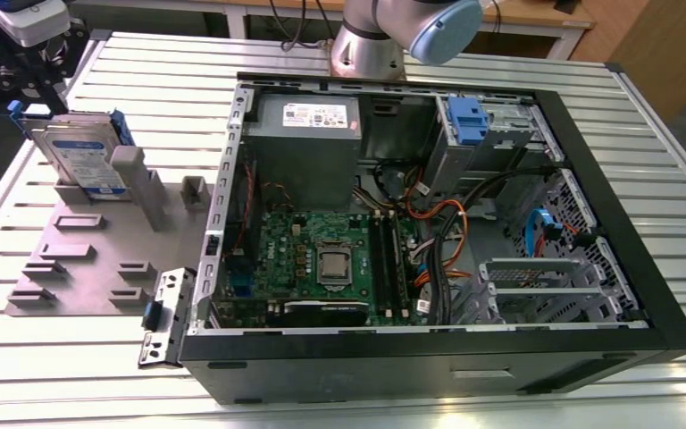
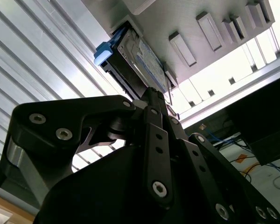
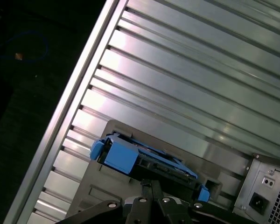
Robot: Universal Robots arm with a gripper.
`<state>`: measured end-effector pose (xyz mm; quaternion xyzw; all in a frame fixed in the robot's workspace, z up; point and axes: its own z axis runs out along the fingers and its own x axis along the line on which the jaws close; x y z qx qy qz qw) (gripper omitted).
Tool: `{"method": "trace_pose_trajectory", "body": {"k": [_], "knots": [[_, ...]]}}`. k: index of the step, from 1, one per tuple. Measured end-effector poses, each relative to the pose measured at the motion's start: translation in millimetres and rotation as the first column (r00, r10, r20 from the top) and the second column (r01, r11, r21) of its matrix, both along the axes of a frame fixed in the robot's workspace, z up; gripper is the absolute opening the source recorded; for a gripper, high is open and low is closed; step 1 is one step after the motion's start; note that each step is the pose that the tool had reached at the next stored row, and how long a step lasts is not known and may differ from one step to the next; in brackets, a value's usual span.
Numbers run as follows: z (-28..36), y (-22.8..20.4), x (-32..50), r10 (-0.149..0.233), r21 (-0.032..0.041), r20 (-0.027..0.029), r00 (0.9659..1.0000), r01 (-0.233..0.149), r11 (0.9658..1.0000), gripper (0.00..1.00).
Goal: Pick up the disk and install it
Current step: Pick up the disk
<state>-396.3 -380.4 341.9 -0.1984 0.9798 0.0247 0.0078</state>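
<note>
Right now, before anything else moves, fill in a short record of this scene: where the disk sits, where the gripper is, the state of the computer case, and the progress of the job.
disk: upright on edge in the grey holder, to the exterior view's left of the case
gripper: right at the disk's upper edge; contact unclear
computer case: open, lying flat, motherboard exposed
progress: disk not installed

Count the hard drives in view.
1. The disk stands on edge in the grey fixture, at the exterior view's left of the computer case; its bays may hide more.
</note>
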Motion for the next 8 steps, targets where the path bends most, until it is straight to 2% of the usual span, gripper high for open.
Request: {"method": "trace_pose_trajectory", "body": {"k": [8], "knots": [[0.0,0.0,0.0,0.007,0.0000,0.0000,1.0000,-0.007,1.0000,0.11]]}}
